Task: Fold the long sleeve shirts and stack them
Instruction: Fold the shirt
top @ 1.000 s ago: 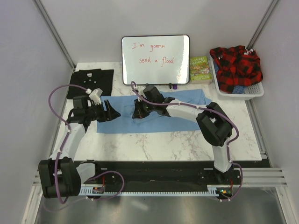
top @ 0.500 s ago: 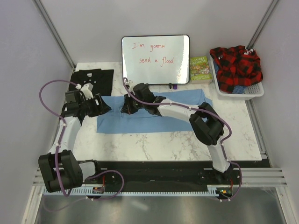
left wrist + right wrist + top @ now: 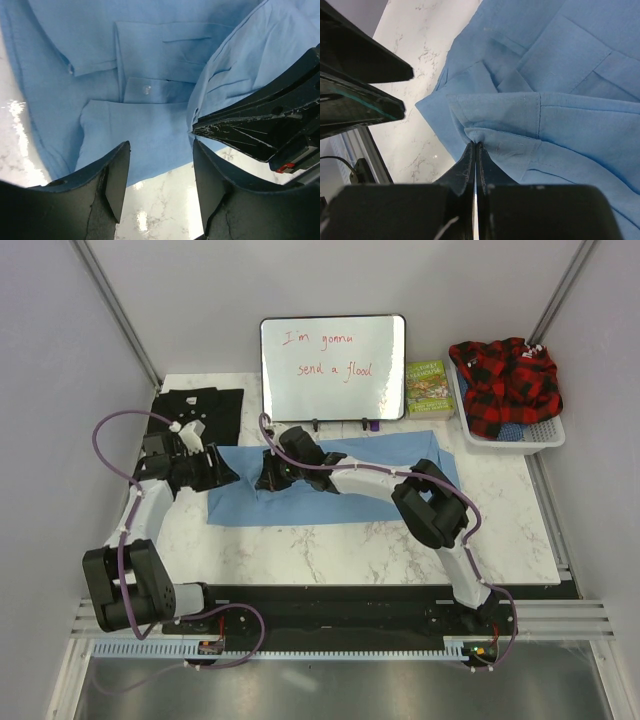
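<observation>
A white marbled desk (image 3: pixel 330 540) is seen from above, with both arms reaching over its far half. The light blue shirt (image 3: pixel 250 505) is spread across the middle of the desk, just in front of the whiteboard (image 3: pixel 333 368), and is wider than it. Red handwriting is carried by the upright whiteboard at the back edge. The black shirt (image 3: pixel 215 405) is laid flat at the far left corner, just beyond the blue shirt's left end. A white basket (image 3: pixel 545 440) is placed at the far right corner, and a red and black plaid cloth (image 3: pixel 505 380) is heaped in it. A small green book (image 3: pixel 428 388) is set between the whiteboard and the basket. The right fingers (image 3: pixel 472 155) are clenched on a raised fold of the light blue shirt near its left part. The left fingers (image 3: pixel 119 167) are held apart above the shirt's left edge, close to the right ones, and nothing is gripped between them.
</observation>
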`<state>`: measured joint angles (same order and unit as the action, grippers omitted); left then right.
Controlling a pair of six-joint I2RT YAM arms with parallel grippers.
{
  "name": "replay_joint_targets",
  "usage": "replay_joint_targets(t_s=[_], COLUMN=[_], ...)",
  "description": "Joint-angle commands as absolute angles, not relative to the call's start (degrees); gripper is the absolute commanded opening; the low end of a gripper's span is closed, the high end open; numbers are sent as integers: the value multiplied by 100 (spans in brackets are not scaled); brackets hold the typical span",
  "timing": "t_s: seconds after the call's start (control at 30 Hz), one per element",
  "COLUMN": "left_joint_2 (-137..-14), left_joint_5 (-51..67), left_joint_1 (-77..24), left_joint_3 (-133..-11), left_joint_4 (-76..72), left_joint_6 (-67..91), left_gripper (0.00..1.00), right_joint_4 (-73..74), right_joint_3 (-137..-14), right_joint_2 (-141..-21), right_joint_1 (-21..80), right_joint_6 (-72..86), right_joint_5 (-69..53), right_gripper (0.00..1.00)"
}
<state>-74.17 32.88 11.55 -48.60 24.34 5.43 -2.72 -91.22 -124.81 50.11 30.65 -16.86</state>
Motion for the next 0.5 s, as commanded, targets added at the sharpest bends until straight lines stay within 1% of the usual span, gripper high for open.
replay_joint_targets(t_s=[0.0,0.13,0.47], left_joint_2=[-7699,-7769,-7840], left_joint_5=[4016,4131,4034], left_joint_1=[1169,1081,703], left_joint_3=[-5001,-4887,-4808], left_joint_4=[2303,1856,1784], left_joint_6=[676,879,1010], left_gripper=[59,57,57], right_joint_4=[-563,-606,-615], right_joint_3=[-9422,-9343,-9387], right_joint_2=[-12498,-12454,-12287], right_joint_1=[5054,5045,5054], right_joint_6=[3032,2944,2725], right_joint_5=[-1969,-2083,-2267], right_gripper=[0,0,0])
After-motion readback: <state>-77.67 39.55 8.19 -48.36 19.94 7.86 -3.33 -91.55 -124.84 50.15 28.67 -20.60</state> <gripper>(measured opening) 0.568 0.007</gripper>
